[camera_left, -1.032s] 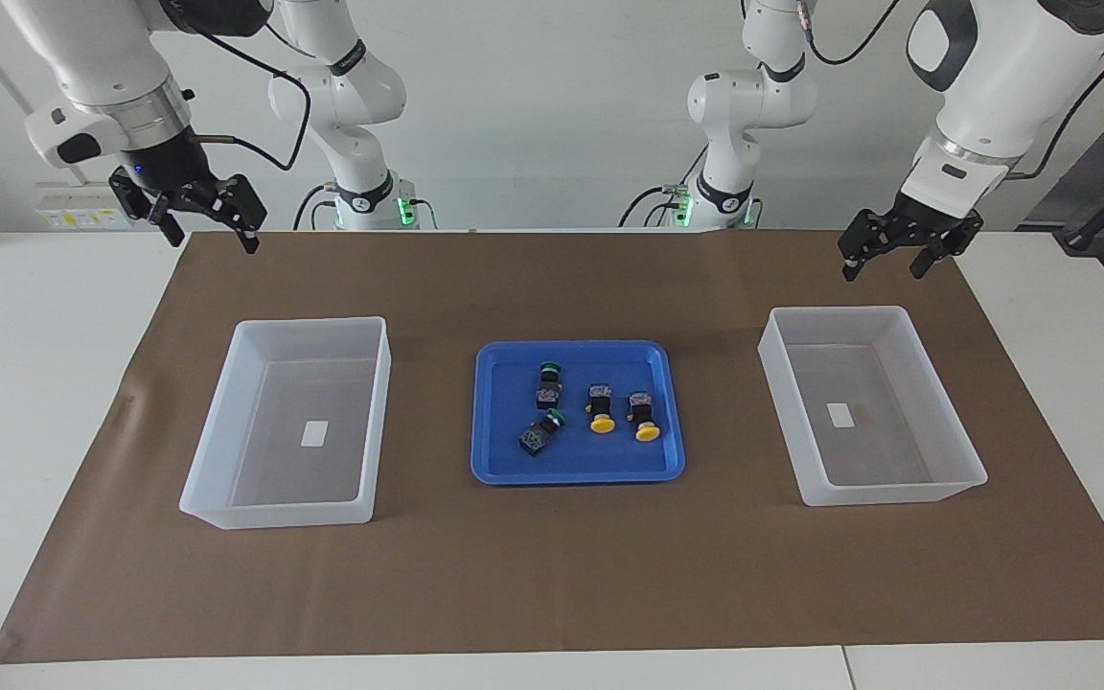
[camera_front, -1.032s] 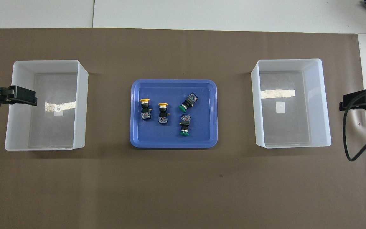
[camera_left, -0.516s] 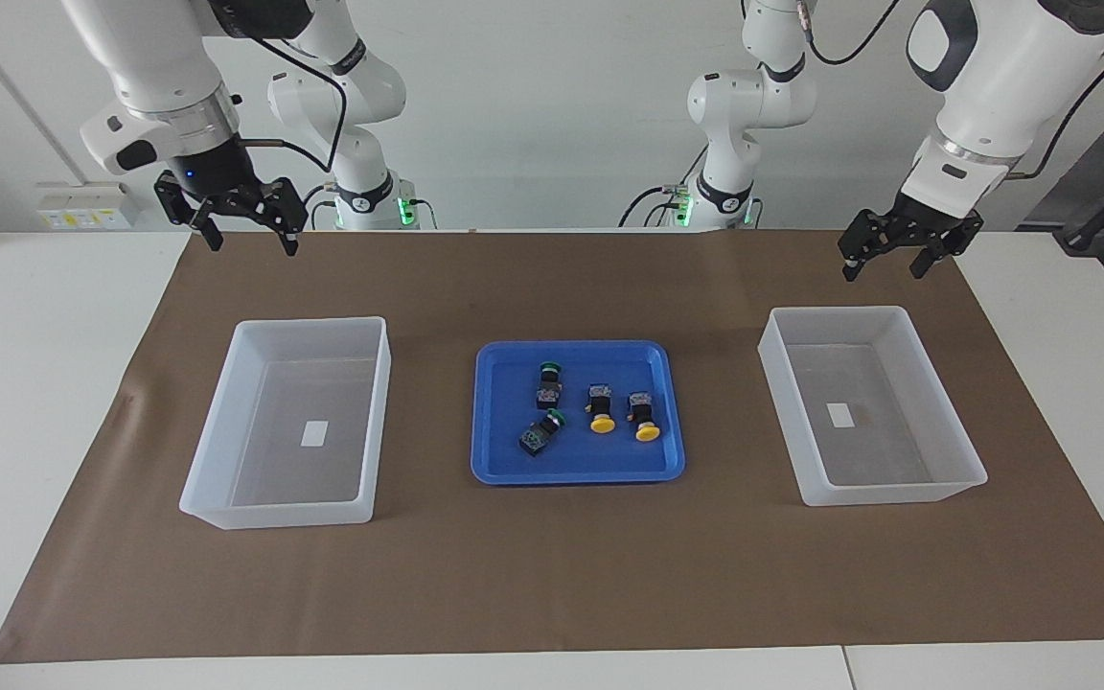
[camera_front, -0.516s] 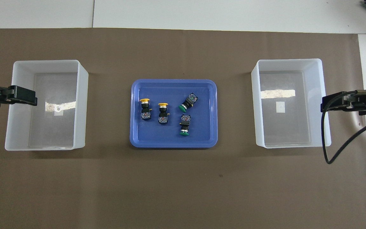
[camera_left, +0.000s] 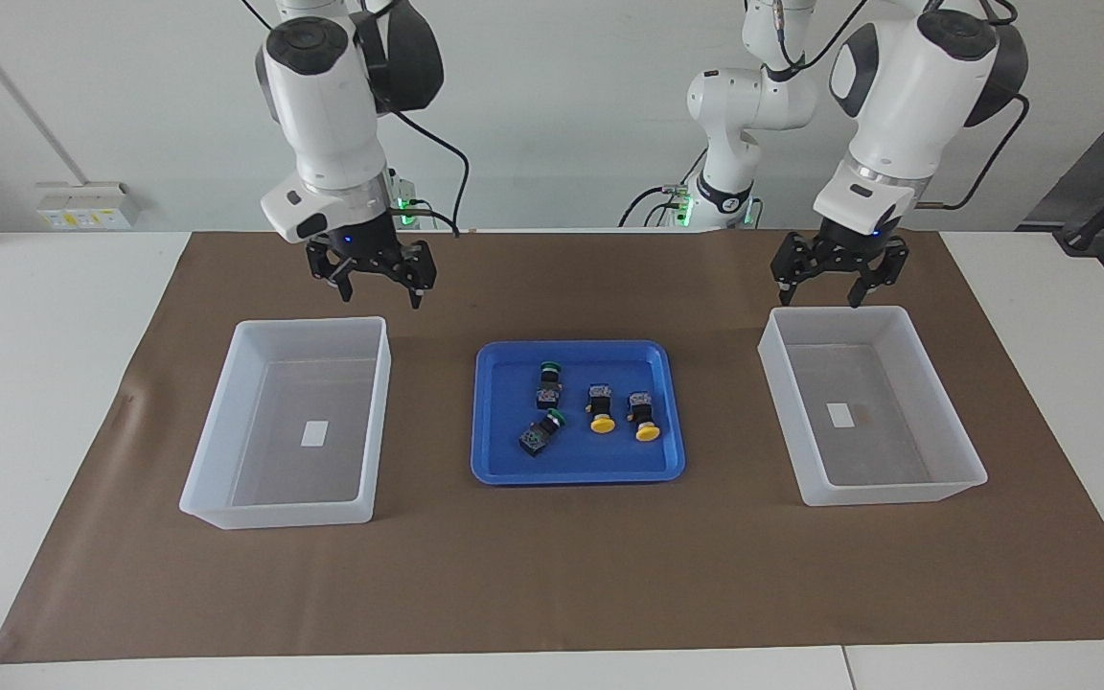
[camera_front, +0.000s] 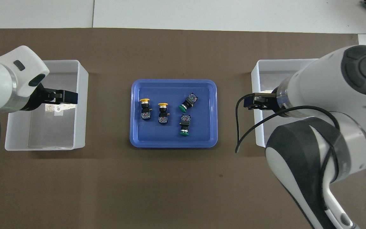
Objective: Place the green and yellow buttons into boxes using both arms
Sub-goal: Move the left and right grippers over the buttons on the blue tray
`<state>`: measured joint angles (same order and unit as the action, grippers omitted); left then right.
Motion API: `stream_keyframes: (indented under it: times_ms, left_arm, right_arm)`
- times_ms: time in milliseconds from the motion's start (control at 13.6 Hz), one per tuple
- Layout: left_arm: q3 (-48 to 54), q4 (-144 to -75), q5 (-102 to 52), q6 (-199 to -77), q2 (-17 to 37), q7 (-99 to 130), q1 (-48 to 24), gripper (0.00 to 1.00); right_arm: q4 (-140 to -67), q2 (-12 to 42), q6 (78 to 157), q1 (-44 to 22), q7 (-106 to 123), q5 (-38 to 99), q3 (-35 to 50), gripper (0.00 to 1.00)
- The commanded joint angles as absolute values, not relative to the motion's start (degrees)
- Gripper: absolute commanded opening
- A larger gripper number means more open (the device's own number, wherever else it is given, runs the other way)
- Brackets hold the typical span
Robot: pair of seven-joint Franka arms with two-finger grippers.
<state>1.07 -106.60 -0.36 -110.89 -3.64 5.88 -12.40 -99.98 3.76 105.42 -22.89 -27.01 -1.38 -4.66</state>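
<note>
Two green buttons (camera_left: 549, 381) (camera_left: 542, 433) and two yellow buttons (camera_left: 600, 407) (camera_left: 645, 418) lie on their sides in the blue tray (camera_left: 504, 460). From overhead the yellow buttons (camera_front: 145, 109) (camera_front: 163, 113) lie toward the left arm's end and the green buttons (camera_front: 187, 102) (camera_front: 184, 124) toward the right arm's end. One translucent box (camera_left: 375, 412) (camera_front: 255, 73) stands at the right arm's end, the other box (camera_left: 782, 402) (camera_front: 81, 105) at the left arm's end. My right gripper (camera_left: 380, 295) (camera_front: 248, 102) hangs open over its box's tray-side edge. My left gripper (camera_left: 820, 299) (camera_front: 71, 97) hangs open over its box. Neither holds anything.
A brown mat (camera_left: 552, 575) covers the white table (camera_left: 34, 383). A black cable loop (camera_front: 243, 133) hangs from the right arm between its box and the tray. In the overhead view the right arm's body hides much of that box. Each box has a white sticker (camera_left: 314, 433) on its floor.
Both arms have swung in from the table's ends toward the tray, the right arm much farther. Both grippers stay open and empty. The buttons have not moved.
</note>
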Motion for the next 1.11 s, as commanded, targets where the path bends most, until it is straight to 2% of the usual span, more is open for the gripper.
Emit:
stream_keyframes:
  times_ms: [0,221,442,516,737,1032]
  left_arm:
    - [0.4,-113.5,0.5,-119.6,-4.0,10.8,-18.0,1.00]
    - [0.3,-114.0,0.5,-128.8,3.4,21.4,-23.3,1.00]
    - [0.4,-115.0,0.5,-131.3,4.5,22.6,-24.7,1.00]
    - [0.4,-115.3,0.5,-131.8,4.7,22.7,-24.9,1.00]
    - [0.2,-115.0,0.5,-137.4,11.3,29.2,-27.5,1.00]
    - [0.1,-114.0,0.4,-140.6,16.4,33.1,-28.9,1.00]
  right_arm:
    - [-100.2,7.5,109.5,-24.7,-29.9,-0.5,-4.4,1.00]
    - [-101.2,11.7,115.0,-27.5,-33.3,1.8,-4.4,1.00]
    - [-107.1,13.3,125.2,-28.1,-33.6,3.4,-4.4,1.00]
    - [-107.4,14.6,126.8,-28.3,-33.6,3.4,-4.4,1.00]
    - [-107.4,15.6,128.7,-28.3,-24.2,3.4,-4.4,1.00]
    - [-107.0,16.3,132.2,-28.7,-14.7,6.1,-4.0,1.00]
